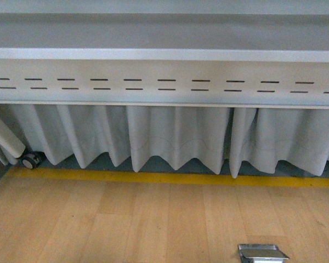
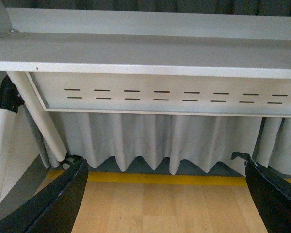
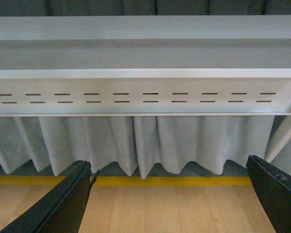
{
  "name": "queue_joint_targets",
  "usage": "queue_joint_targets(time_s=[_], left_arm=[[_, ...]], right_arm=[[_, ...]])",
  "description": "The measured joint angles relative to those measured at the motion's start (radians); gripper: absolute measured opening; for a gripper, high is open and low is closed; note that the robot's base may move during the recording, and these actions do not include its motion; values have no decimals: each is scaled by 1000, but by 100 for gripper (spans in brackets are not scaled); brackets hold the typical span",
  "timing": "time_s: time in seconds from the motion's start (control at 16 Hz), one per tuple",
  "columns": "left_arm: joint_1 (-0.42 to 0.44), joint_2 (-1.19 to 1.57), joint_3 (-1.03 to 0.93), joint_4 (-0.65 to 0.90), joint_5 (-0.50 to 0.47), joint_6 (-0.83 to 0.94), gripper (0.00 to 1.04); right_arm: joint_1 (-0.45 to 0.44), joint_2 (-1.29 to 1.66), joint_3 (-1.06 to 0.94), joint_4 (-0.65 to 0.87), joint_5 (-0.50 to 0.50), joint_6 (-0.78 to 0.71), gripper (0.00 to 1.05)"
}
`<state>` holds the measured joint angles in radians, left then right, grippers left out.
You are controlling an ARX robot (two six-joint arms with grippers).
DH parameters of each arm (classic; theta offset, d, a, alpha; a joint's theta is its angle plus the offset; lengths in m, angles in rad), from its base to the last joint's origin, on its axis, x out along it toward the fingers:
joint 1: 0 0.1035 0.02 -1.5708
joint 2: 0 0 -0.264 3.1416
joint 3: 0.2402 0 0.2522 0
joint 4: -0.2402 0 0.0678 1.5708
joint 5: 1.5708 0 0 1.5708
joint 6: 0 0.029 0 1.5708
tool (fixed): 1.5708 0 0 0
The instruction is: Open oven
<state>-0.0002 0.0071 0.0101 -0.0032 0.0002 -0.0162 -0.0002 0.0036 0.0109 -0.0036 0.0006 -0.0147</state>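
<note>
The oven is out of view in all three views. My left gripper (image 2: 167, 194) is open, its two black fingers (image 2: 63, 204) wide apart over bare wooden floor, with nothing between them. My right gripper (image 3: 169, 194) is open too, its black fingers (image 3: 63, 204) framing the same kind of floor. Neither arm shows in the front view.
A grey table (image 1: 164, 55) with a slotted front panel (image 1: 164, 85) spans the front view, with a white pleated curtain (image 1: 175, 137) hanging under it. Yellow tape (image 1: 164, 178) edges the wooden floor (image 1: 126, 224). A caster wheel (image 1: 30, 160) sits at left, a metal floor box (image 1: 261, 253) at the lower right.
</note>
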Motion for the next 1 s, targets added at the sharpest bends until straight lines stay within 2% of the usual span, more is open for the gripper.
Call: queue_joint_targets(time_s=[1.0], left_arm=[[0, 0, 0, 0, 0, 0, 98]], right_arm=[[0, 0, 0, 0, 0, 0, 98]])
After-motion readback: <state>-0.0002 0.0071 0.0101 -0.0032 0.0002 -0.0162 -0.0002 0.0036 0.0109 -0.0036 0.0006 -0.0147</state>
